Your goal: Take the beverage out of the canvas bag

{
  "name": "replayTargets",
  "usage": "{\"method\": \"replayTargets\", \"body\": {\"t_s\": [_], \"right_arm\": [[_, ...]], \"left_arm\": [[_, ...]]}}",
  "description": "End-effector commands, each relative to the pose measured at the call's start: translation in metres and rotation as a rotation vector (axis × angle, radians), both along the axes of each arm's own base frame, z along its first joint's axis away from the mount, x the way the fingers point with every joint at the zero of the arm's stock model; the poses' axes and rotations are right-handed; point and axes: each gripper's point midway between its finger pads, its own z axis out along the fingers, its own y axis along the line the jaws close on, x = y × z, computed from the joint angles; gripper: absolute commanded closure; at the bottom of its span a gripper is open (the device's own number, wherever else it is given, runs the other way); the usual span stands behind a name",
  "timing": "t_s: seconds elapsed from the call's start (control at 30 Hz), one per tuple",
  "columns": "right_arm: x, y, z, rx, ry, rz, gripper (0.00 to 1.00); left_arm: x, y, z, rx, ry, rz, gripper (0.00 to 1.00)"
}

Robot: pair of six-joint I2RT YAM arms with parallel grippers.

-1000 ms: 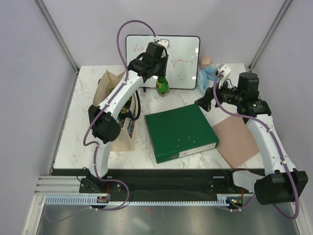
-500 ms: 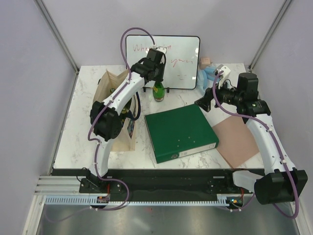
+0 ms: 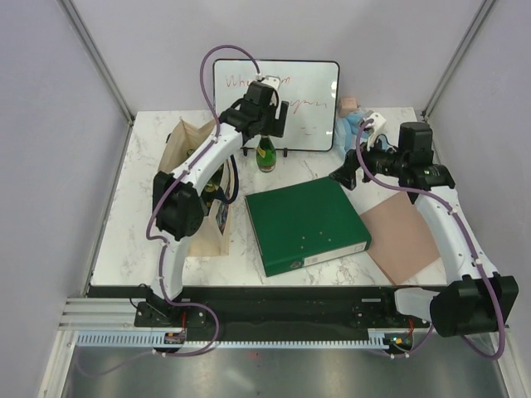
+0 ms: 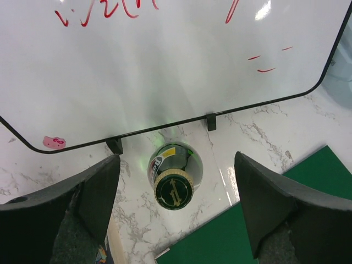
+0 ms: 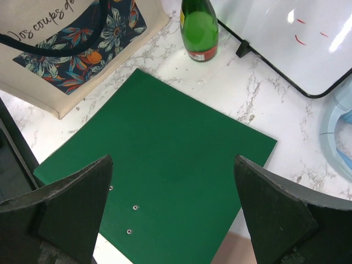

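Observation:
The beverage, a green glass bottle (image 3: pixel 265 155) with a dark gold-edged cap (image 4: pixel 174 190), stands upright on the marble table just in front of the whiteboard; the right wrist view shows it too, the bottle (image 5: pixel 199 27) at the top. My left gripper (image 3: pixel 265 124) hovers straight above it, open, both fingers well clear of the cap. The canvas bag (image 3: pixel 179 149) stands to the left, beige with a floral print (image 5: pixel 82 33). My right gripper (image 3: pixel 344 176) is open over the green binder, holding nothing.
A whiteboard (image 3: pixel 307 99) with red scribbles leans at the back. A green binder (image 3: pixel 305 224) lies mid-table beside a brown mat (image 3: pixel 406 240). A blue and pink object (image 3: pixel 353 116) sits at the back right.
My left gripper carried the bottle slightly left and down, then opened, leaving it standing on the table. The right arm shifted a little.

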Motion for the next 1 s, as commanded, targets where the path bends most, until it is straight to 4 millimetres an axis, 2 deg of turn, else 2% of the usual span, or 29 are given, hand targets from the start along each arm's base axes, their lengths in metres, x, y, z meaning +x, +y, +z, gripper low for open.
{"method": "replayTargets", "body": {"t_s": [0.0, 0.07, 0.1, 0.13, 0.17, 0.2, 0.23, 0.27, 0.3, 0.33, 0.37, 0.4, 0.43, 0.47, 0.5, 0.53, 0.57, 0.6, 0.63, 0.67, 0.7, 0.73, 0.77, 0.8, 0.83, 0.87, 0.9, 0.93, 0.97], "right_arm": [[-0.001, 0.012, 0.024, -0.035, -0.069, 0.106, 0.02], [-0.006, 0.025, 0.020, -0.078, -0.062, 0.175, 0.02], [-0.005, 0.031, 0.032, -0.086, -0.091, 0.197, 0.02], [-0.004, 0.037, 0.034, -0.100, -0.104, 0.222, 0.02], [-0.009, 0.053, 0.030, -0.109, -0.081, 0.273, 0.02], [-0.007, 0.062, 0.046, -0.117, -0.122, 0.293, 0.02], [-0.008, 0.071, 0.049, -0.122, -0.131, 0.316, 0.02], [-0.013, 0.092, 0.047, -0.123, -0.119, 0.372, 0.02], [-0.009, 0.101, 0.061, -0.132, -0.152, 0.363, 0.02], [-0.009, 0.113, 0.065, -0.131, -0.157, 0.376, 0.02], [-0.014, 0.137, 0.060, -0.125, -0.122, 0.414, 0.02], [-0.012, 0.149, 0.075, -0.107, -0.147, 0.413, 0.02], [-0.012, 0.173, 0.069, -0.114, -0.131, 0.426, 0.02], [-0.012, 0.186, 0.086, -0.084, -0.145, 0.419, 0.02], [-0.008, 0.196, 0.087, -0.091, -0.152, 0.395, 0.02], [-0.012, 0.221, 0.080, -0.091, -0.142, 0.423, 0.02], [-0.012, 0.234, 0.097, -0.064, -0.164, 0.416, 0.02], [-0.013, 0.246, 0.100, -0.049, -0.162, 0.415, 0.02], [-0.013, 0.269, 0.089, -0.048, -0.142, 0.427, 0.02], [-0.011, 0.280, 0.103, -0.018, -0.165, 0.421, 0.02], [-0.011, 0.290, 0.104, 0.007, -0.138, 0.409, 0.02], [-0.005, 0.309, 0.090, 0.002, -0.123, 0.396, 0.02], [-0.003, 0.318, 0.102, 0.036, -0.135, 0.381, 0.02], [-0.001, 0.327, 0.101, 0.058, -0.114, 0.366, 0.02], [0.004, 0.343, 0.084, 0.064, -0.075, 0.358, 0.03], [0.009, 0.349, 0.094, 0.086, -0.093, 0.332, 0.04], [0.011, 0.356, 0.091, 0.101, -0.065, 0.315, 0.07], [0.014, 0.369, 0.074, 0.096, -0.040, 0.314, 0.09], [0.018, 0.373, 0.078, 0.108, -0.048, 0.286, 0.10]], "left_arm": [[-0.014, 0.011, 0.115, -0.115, -0.213, 0.013, 0.08], [-0.031, 0.016, 0.146, -0.164, -0.244, 0.006, 0.06], [-0.049, 0.025, 0.179, -0.200, -0.290, 0.004, 0.05], [-0.059, 0.029, 0.191, -0.219, -0.299, -0.006, 0.04], [-0.070, 0.034, 0.192, -0.219, -0.293, -0.006, 0.03], [-0.083, 0.042, 0.201, -0.225, -0.299, -0.002, 0.02], [-0.104, 0.058, 0.214, -0.231, -0.321, 0.009, 0.02], [-0.118, 0.069, 0.222, -0.231, -0.337, 0.020, 0.02], [-0.130, 0.078, 0.225, -0.224, -0.343, 0.029, 0.02], [-0.158, 0.102, 0.249, -0.236, -0.397, 0.062, 0.02], [-0.168, 0.112, 0.234, -0.213, -0.373, 0.081, 0.02], [-0.179, 0.124, 0.235, -0.211, -0.383, 0.108, 0.02], [-0.205, 0.148, 0.239, -0.214, -0.406, 0.156, 0.02], [-0.215, 0.158, 0.237, -0.214, -0.411, 0.184, 0.02], [-0.228, 0.174, 0.241, -0.232, -0.431, 0.239, 0.02], [-0.248, 0.190, 0.239, -0.248, -0.445, 0.267, 0.02], [-0.260, 0.199, 0.240, -0.269, -0.460, 0.287, 0.02], [-0.267, 0.208, 0.239, -0.291, -0.468, 0.326, 0.02], [-0.271, 0.212, 0.224, -0.283, -0.451, 0.343, 0.02], [-0.285, 0.221, 0.224, -0.306, -0.471, 0.354, 0.03], [-0.289, 0.224, 0.219, -0.325, -0.464, 0.370, 0.03], [-0.290, 0.224, 0.205, -0.318, -0.438, 0.376, 0.03], [-0.294, 0.226, 0.197, -0.317, -0.421, 0.379, 0.03], [-0.299, 0.228, 0.192, -0.331, -0.411, 0.389, 0.04], [-0.301, 0.230, 0.189, -0.331, -0.403, 0.398, 0.04], [-0.304, 0.232, 0.184, -0.327, -0.390, 0.405, 0.04], [-0.306, 0.235, 0.183, -0.332, -0.391, 0.419, 0.04], [-0.308, 0.235, 0.182, -0.336, -0.390, 0.420, 0.04], [-0.309, 0.236, 0.181, -0.336, -0.387, 0.421, 0.04]]}}
